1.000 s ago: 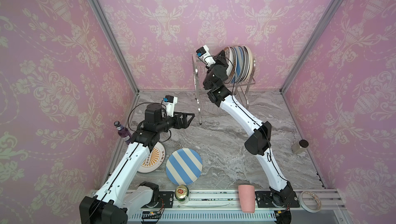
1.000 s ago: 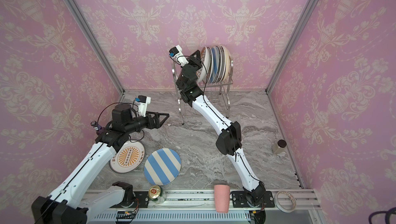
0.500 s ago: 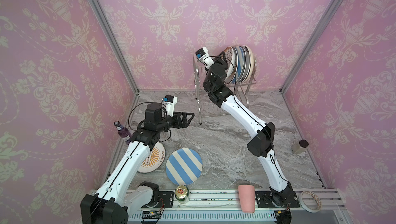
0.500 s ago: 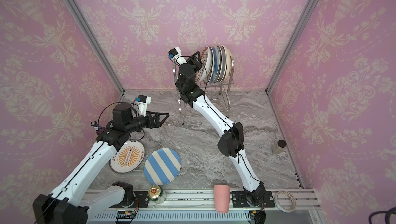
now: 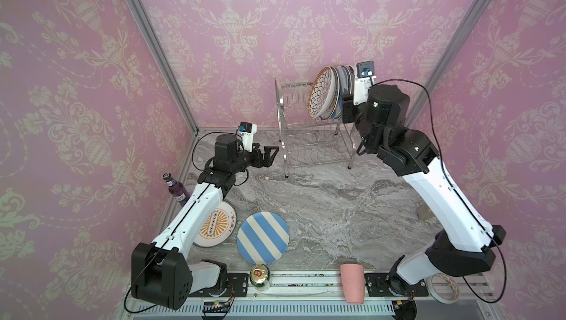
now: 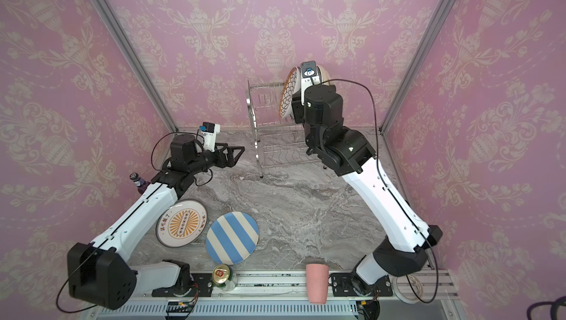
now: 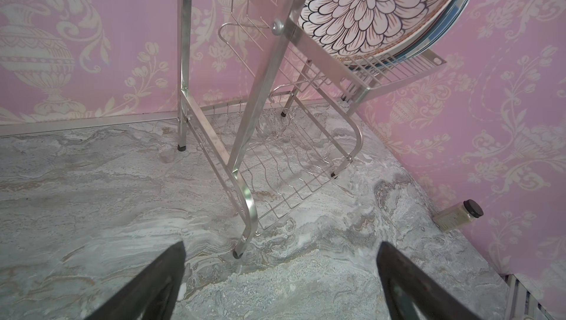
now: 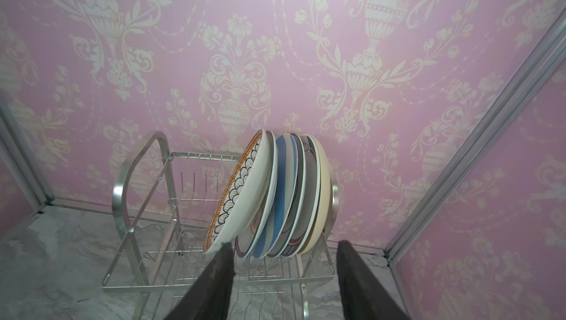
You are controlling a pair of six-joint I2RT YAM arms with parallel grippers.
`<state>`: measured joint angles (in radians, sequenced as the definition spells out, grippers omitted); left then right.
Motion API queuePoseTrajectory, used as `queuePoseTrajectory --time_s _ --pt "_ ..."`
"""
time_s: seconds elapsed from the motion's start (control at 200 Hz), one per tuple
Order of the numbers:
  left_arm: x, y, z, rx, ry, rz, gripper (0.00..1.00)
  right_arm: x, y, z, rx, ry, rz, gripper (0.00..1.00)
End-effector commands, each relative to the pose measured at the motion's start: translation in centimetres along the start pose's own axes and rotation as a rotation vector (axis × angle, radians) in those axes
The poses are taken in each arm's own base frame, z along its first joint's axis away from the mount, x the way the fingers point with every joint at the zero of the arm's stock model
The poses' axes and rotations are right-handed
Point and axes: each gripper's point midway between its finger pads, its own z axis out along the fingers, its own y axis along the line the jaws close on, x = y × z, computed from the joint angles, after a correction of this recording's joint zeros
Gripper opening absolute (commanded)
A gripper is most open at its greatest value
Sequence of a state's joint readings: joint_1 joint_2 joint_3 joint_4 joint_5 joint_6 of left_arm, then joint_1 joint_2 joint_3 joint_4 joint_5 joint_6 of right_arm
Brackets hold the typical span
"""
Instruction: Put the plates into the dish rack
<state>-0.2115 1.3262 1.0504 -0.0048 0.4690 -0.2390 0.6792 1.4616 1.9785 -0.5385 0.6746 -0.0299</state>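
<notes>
The steel dish rack (image 5: 309,147) (image 6: 275,147) stands at the back wall. Several plates stand on edge in its top tier, and the petal-patterned plate (image 5: 323,93) (image 8: 242,192) leans at the near end of the row. My right gripper (image 8: 284,243) is open just in front of these plates. One fingertip (image 8: 225,252) overlaps the petal plate's lower rim, and nothing sits between the jaws. An orange-sunburst plate (image 5: 216,225) (image 6: 182,223) and a blue-white striped plate (image 5: 262,238) (image 6: 232,238) lie flat on the table. My left gripper (image 5: 271,153) (image 7: 281,245) hovers open and empty left of the rack's legs.
A purple bottle (image 5: 176,188) stands by the left wall under my left arm. A can (image 5: 260,277), a pink cup (image 5: 352,283) and a tape roll (image 5: 444,286) sit along the front rail. A small black-lidded jar (image 7: 458,215) lies against the right wall.
My right gripper's jaws have parted, and its wrist has swung from the left of the plate row to the right. The left arm has moved a little.
</notes>
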Motion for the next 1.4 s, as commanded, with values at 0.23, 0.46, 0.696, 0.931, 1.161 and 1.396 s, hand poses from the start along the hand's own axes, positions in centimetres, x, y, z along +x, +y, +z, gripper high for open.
queuePoseTrajectory --time_s 0.23,0.46,0.696,0.931,1.161,1.396 --pt "-2.6 0.5 4.6 0.093 -0.094 0.210 0.99 10.3 0.7 -3.5 -0.165 0.240 0.301 0.52" --pt "-3.6 1.2 7.9 0.135 -0.107 0.237 0.99 12.4 0.2 -4.7 -0.181 0.252 0.333 0.52" --pt "-4.1 1.3 10.4 0.193 -0.099 0.242 0.95 13.7 -0.1 -5.2 -0.174 0.275 0.316 0.53" --pt "-3.8 -0.6 11.7 0.267 -0.076 0.247 0.83 13.8 -1.0 -5.3 -0.131 0.283 0.272 0.53" --pt "-2.8 -2.7 11.7 0.316 -0.039 0.256 0.79 13.5 -0.1 -4.3 -0.142 0.278 0.295 0.57" --pt "-1.7 -4.4 10.6 0.337 -0.035 0.245 0.79 12.4 1.4 -2.4 -0.151 0.257 0.313 0.59"
